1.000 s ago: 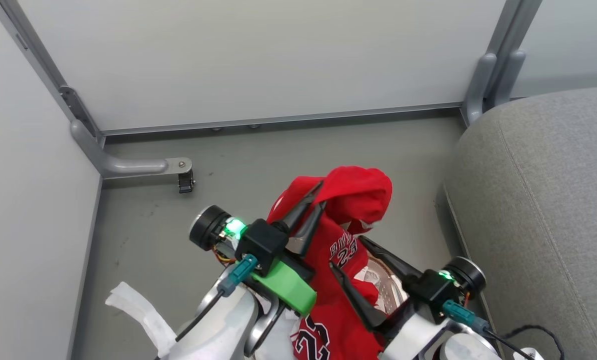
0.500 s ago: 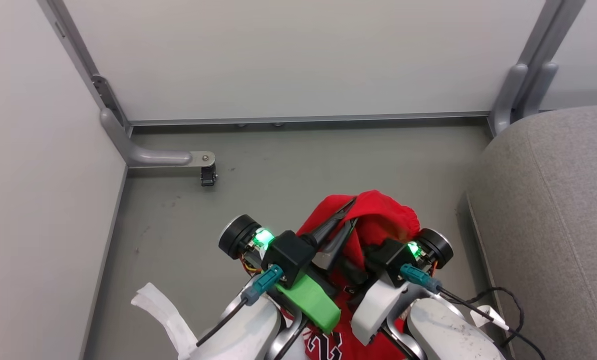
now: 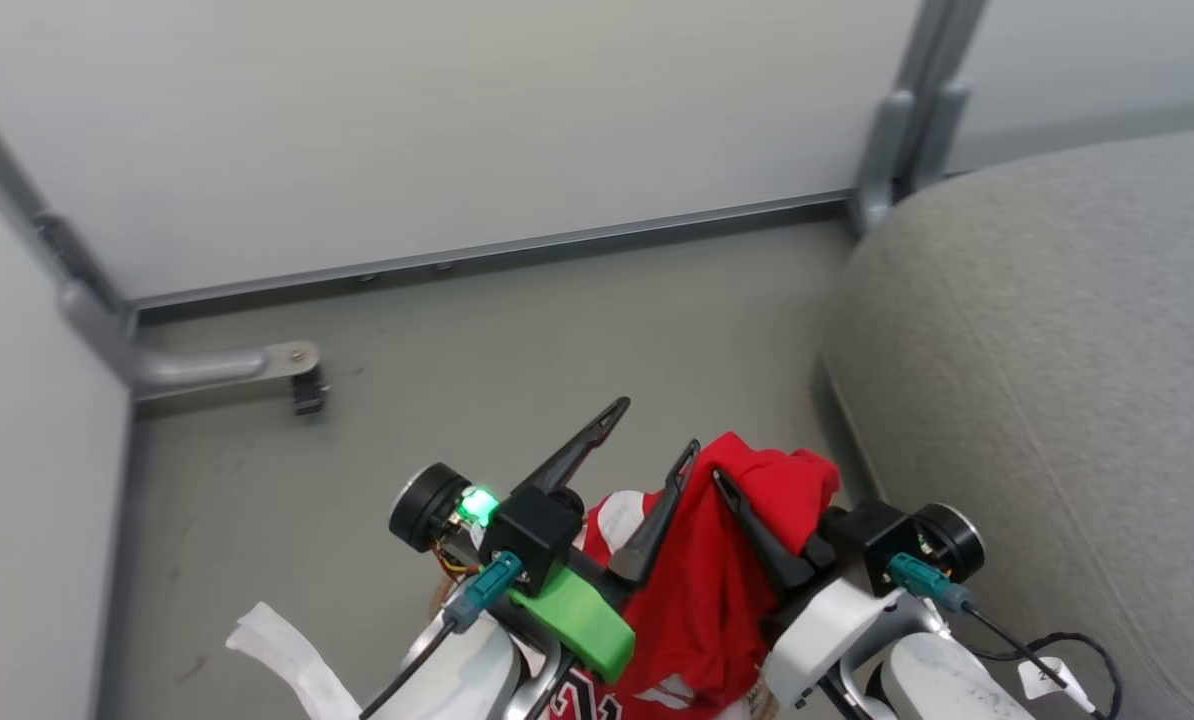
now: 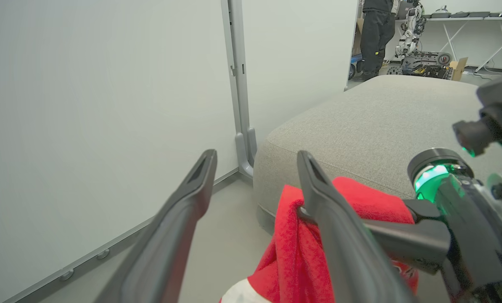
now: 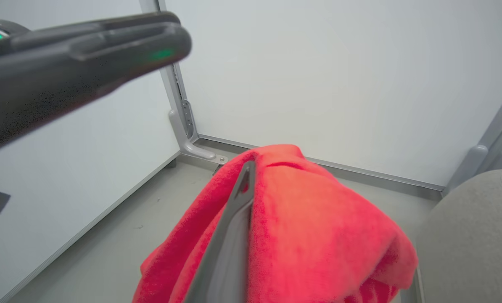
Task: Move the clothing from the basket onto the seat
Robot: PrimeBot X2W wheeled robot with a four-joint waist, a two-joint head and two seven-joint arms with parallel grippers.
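The clothing (image 3: 727, 590), a bright red jersey with white trim, hangs between my two arms low in the head view. My right gripper (image 3: 725, 482) is shut on its bunched top, which drapes over the fingers (image 5: 240, 202) in the right wrist view. My left gripper (image 3: 650, 432) is open just to the left, its fingers spread with nothing between them; one finger (image 4: 318, 189) brushes the clothing (image 4: 293, 252). The grey woven seat (image 3: 1047, 340) lies close on the right. The basket is mostly out of view.
White partition walls (image 3: 457, 130) with grey metal posts (image 3: 897, 130) and a bracket foot (image 3: 257, 365) close in the grey floor ahead and to the left. A white strip (image 3: 277, 650) sticks out at the lower left. A person (image 4: 373, 33) stands far behind the seat.
My left gripper has opened and let go of the jersey, which now hangs from the shut right gripper. The head camera has turned, so the seat looms larger on the right.
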